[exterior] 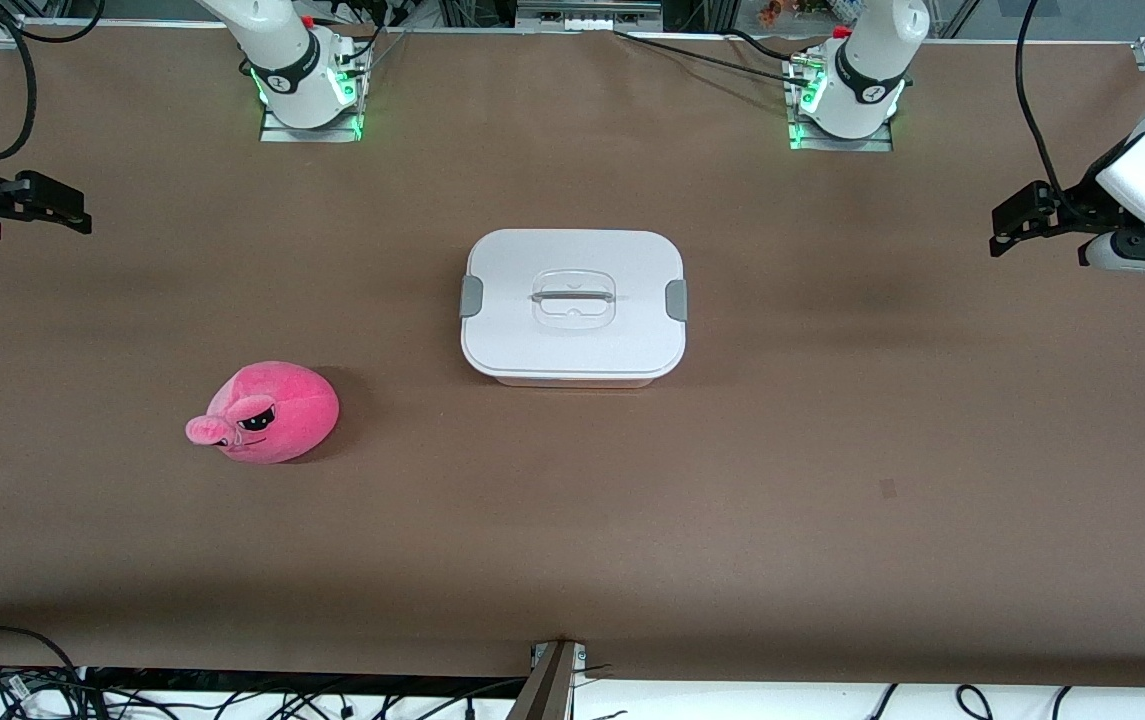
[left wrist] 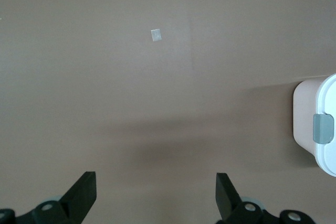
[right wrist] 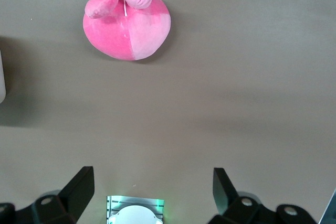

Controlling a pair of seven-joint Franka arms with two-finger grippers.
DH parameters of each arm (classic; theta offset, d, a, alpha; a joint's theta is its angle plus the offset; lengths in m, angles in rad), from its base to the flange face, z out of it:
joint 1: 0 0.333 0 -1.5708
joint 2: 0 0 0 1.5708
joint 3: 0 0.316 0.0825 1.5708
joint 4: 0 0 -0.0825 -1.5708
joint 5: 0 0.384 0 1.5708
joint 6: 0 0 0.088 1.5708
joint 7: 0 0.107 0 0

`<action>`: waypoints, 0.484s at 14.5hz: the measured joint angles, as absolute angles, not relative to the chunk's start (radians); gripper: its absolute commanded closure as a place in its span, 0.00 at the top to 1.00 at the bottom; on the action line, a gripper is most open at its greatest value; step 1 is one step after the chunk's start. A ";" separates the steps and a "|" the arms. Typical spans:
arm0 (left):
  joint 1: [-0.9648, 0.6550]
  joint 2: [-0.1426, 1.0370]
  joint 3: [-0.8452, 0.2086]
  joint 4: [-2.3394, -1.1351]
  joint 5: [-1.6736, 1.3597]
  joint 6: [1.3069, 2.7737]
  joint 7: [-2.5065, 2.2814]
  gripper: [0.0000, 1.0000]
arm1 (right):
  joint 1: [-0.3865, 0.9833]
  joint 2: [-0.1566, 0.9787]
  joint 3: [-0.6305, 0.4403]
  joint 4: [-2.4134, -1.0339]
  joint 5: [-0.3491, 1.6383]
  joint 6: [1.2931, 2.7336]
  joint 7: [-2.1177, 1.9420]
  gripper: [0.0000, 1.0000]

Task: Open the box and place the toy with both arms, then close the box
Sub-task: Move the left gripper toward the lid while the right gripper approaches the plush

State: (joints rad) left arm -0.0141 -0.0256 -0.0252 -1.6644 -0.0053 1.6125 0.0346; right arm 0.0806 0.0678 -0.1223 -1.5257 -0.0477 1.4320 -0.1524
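Observation:
The box [exterior: 572,305] stands shut in the middle of the table, its white lid showing two grey side clips and a clear handle. The hot-pink plush toy [exterior: 267,412] lies on the table nearer the front camera, toward the right arm's end. My right gripper [exterior: 77,212] hangs open and empty above the table's right-arm end; its wrist view shows the toy [right wrist: 128,19] well away from the open gripper [right wrist: 152,179]. My left gripper [exterior: 1002,230] hangs open and empty above the left-arm end; its wrist view [left wrist: 155,184] shows one clipped end of the box [left wrist: 320,129].
The brown table [exterior: 732,520] carries a small pale tape mark [exterior: 888,488], also in the left wrist view [left wrist: 155,35]. The arm bases [exterior: 307,85] stand along the edge farthest from the front camera. Cables lie off the nearest edge.

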 measured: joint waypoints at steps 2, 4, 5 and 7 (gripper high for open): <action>-0.014 -0.024 -0.025 -1.664 -0.005 1.613 0.035 1.00 | 0.081 0.069 -0.122 -1.526 -0.048 1.432 -0.152 1.00; -0.013 -0.021 -0.025 -1.663 -0.005 1.613 0.035 1.00 | 0.081 0.072 -0.122 -1.526 -0.048 1.432 -0.152 1.00; -0.013 -0.020 -0.026 -1.661 -0.005 1.611 0.036 1.00 | 0.081 0.074 -0.122 -1.526 -0.048 1.432 -0.152 1.00; -0.018 -0.018 -0.033 -1.658 -0.005 1.579 0.040 1.00 | 0.081 0.078 -0.122 -1.526 -0.048 1.432 -0.152 1.00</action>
